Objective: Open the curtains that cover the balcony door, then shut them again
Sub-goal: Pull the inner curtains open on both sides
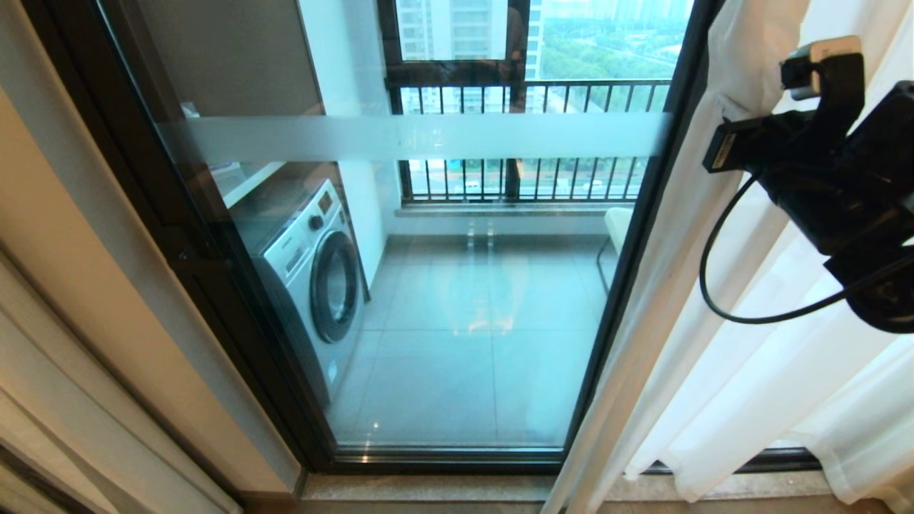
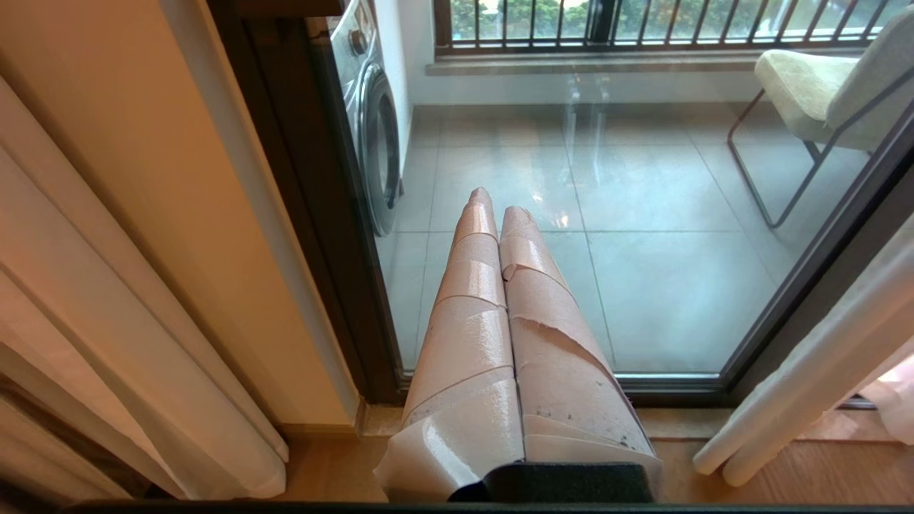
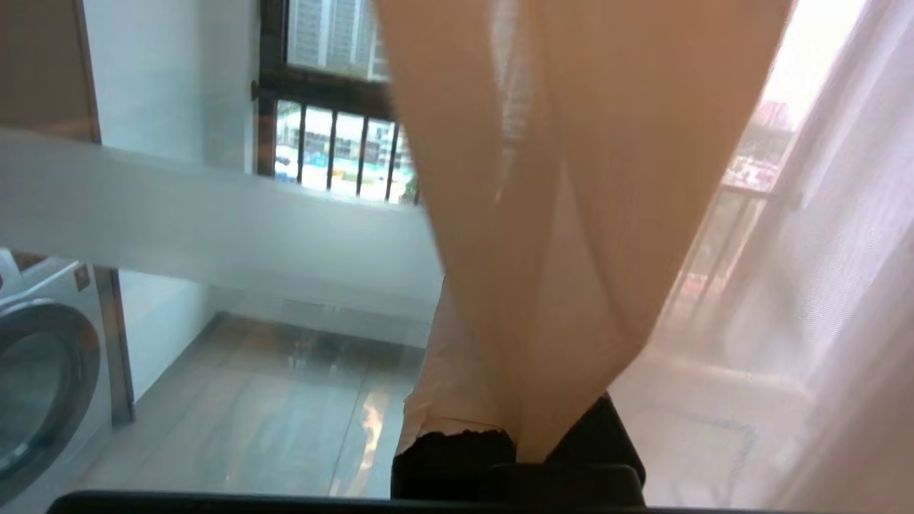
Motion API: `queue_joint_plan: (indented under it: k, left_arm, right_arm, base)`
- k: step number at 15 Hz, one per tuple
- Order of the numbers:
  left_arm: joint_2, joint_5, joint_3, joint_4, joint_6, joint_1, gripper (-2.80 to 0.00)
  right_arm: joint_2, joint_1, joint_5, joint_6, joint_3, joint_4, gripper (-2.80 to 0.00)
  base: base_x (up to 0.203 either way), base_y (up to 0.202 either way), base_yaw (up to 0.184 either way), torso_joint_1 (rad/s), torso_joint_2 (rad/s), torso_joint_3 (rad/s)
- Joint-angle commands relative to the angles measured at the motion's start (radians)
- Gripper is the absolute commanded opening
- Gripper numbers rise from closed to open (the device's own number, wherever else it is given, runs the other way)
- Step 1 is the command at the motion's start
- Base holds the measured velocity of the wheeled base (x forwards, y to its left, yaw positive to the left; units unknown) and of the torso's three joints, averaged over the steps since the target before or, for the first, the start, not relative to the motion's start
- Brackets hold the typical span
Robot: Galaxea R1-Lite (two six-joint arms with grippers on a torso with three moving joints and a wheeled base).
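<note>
One fold of the curtains (image 3: pixel 543 235), bunched at 3 o'clock of the bared balcony door (image 1: pixel 457 285), sits pinched in the right gripper (image 3: pixel 518 435); drag it evenly toward 9 o'clock without tugging downward; left gripper (image 2: pixel 500 207) pressed together, idle.

Washing machine (image 1: pixel 314 275), chair (image 2: pixel 807 93), railing (image 1: pixel 528 96)

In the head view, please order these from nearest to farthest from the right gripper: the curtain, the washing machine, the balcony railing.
Measured from the right gripper:
1. The curtain: on the right side, pinched between its fingers.
2. The balcony railing: beyond the glass door, at the far edge of the balcony.
3. The washing machine: behind the glass, far on the left side.
</note>
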Motion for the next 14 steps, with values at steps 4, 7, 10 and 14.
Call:
queue_joint_plan:
  k: [4,7,10,14]
  left_arm:
    - [0.0,0.0,0.0,0.0,0.0,0.001,-2.8]
    - [0.0,0.0,0.0,0.0,0.0,0.001,-2.8]
    - [0.0,0.0,0.0,0.0,0.0,0.001,-2.8]
    - [0.0,0.0,0.0,0.0,0.0,0.001,-2.8]
  right_arm:
    - [-0.041,-0.016,-0.003,-0.003,0.012,-0.036,-2.8]
    - [-0.055,-0.031,-0.003,-0.002,0.012,-0.035,-2.8]
    - [-0.065,-0.029,-0.004,-0.006,0.028,-0.041,-2.8]
    - [-0.067,-0.029,-0.004,-0.005,0.036,-0.049,-2.8]
  base:
    - [0.0,0.0,0.0,0.0,0.0,0.0]
    - [0.0,0.0,0.0,0.0,0.0,0.0]
    - [0.0,0.0,0.0,0.0,0.0,0.0]
    - [0.0,0.0,0.0,0.0,0.0,0.0]
